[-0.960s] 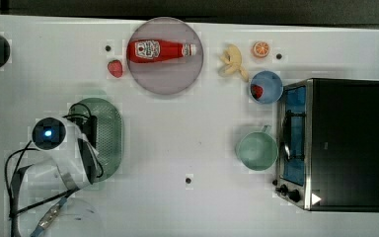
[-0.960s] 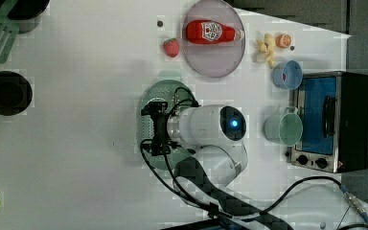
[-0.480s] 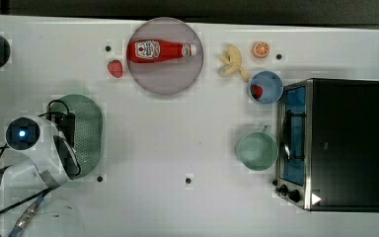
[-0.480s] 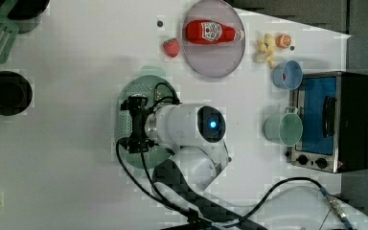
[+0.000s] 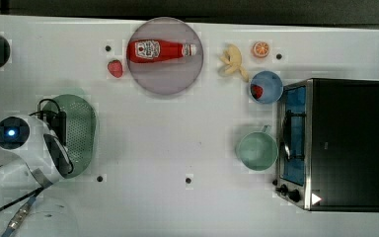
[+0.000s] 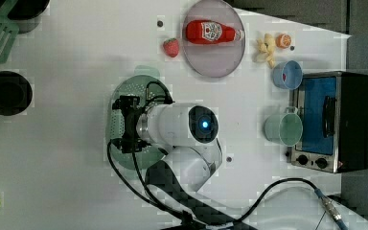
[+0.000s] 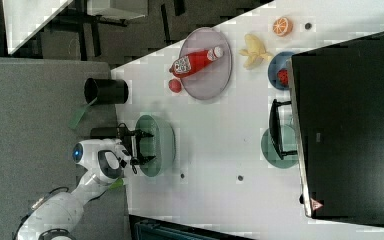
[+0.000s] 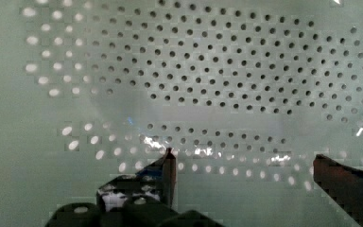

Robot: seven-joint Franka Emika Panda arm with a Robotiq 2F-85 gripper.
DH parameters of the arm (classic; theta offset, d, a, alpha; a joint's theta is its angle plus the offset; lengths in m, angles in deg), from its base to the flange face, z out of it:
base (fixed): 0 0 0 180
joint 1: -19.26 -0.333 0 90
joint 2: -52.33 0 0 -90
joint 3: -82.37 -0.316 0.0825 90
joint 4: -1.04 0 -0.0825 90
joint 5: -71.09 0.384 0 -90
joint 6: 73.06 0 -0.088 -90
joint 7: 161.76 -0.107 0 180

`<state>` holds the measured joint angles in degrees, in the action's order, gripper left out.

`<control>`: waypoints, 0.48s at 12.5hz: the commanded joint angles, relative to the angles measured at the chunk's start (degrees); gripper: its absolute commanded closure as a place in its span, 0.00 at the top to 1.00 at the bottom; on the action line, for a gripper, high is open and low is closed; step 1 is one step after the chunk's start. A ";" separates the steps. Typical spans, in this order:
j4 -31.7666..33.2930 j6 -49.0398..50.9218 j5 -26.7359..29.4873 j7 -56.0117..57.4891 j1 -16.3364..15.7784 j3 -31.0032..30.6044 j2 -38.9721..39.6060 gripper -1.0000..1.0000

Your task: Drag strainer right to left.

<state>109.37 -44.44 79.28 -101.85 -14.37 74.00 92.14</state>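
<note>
Sage-green strainer (image 5: 81,133) sits near the top view's left table (image 5: 177,138) edge, the gripper (image 8: 241,165) down inside its bowl, jaws spread wide, mid-drag by my reading; next likely lift clear.

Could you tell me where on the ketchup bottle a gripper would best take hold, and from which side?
Probably from straight above, across the red body. The ketchup bottle lies flat on the round plate, white cap toward the top view's right, so its long sides are free. The cap end looks too narrow.
</note>
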 commanded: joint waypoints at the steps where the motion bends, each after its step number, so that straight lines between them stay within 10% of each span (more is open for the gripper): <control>1: 1.16 6.21 -0.40 1.19 -1.22 1.26 -4.13 1.00; 6: 1.66 22.83 -1.30 18.76 -0.19 10.07 -22.03 1.00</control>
<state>115.58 -21.38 77.14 -91.33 -16.41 81.50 77.37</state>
